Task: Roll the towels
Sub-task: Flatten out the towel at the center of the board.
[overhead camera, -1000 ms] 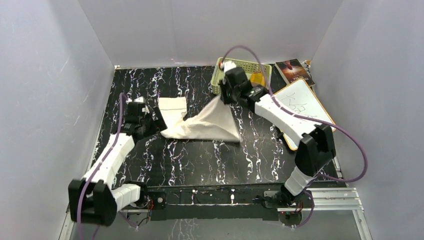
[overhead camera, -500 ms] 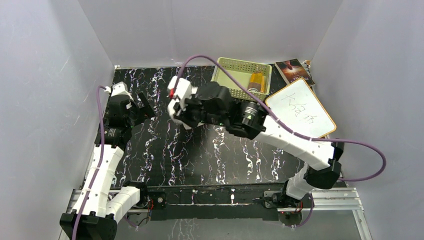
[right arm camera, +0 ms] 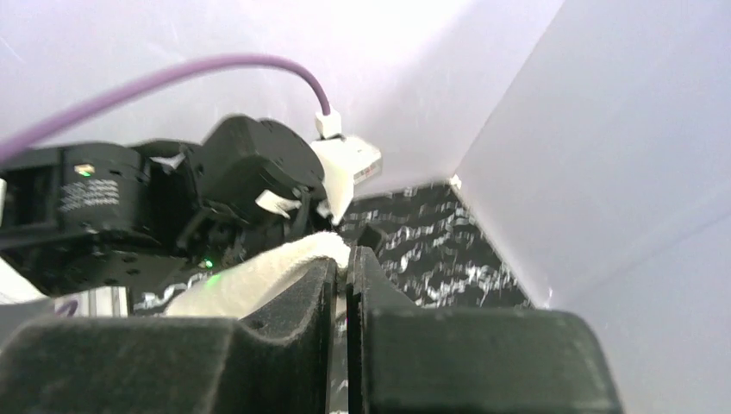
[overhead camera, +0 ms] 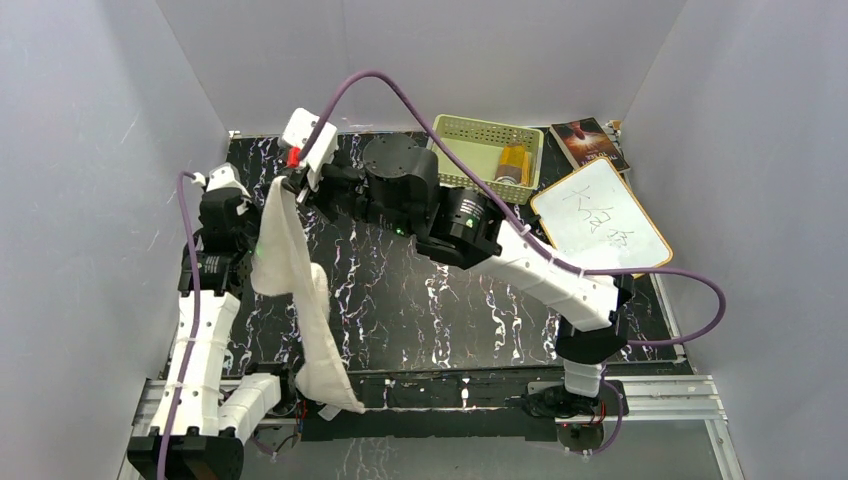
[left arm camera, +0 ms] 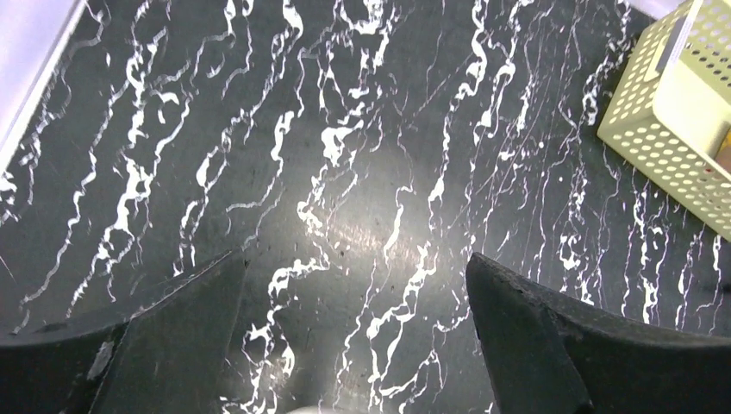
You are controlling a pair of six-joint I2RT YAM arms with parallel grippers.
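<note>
Overhead first. The right arm reaches across the desk [overhead camera: 420, 310] to its far left side, and the right tool [overhead camera: 292, 183] is held high there, pinching the top end of the cream towel [overhead camera: 290, 265]. That towel hangs straight down in a long strip. Its lower end drapes over the near edge of the desk, beside the left arm's base. The left arm stands upright just behind the hanging cloth. The left tool is mostly hidden here, so its state can't be read from this angle. A pale green basket [overhead camera: 470, 128] sits at the far edge, with a small yellow-brown object [overhead camera: 513, 163] lying inside it; detail is too small to read. To the right lie a white board [overhead camera: 600, 215] with an orange rim and a book [overhead camera: 590, 142] in the far corner.

Left wrist view: the left tool [left arm camera: 353, 263] is spread wide with nothing between its fingers [left arm camera: 181, 336]. It hangs over bare black-and-white marbled surface. A corner of the basket [left arm camera: 664, 129] shows at upper right.

Right wrist view: the right tool [right arm camera: 346, 259] has its jaws pressed together on a fold of the cream towel [right arm camera: 259, 280], which bulges out on the left of the fingers [right arm camera: 293, 319]. Beyond them are the left arm's black wrist [right arm camera: 250, 172], a purple cable and the grey walls.
</note>
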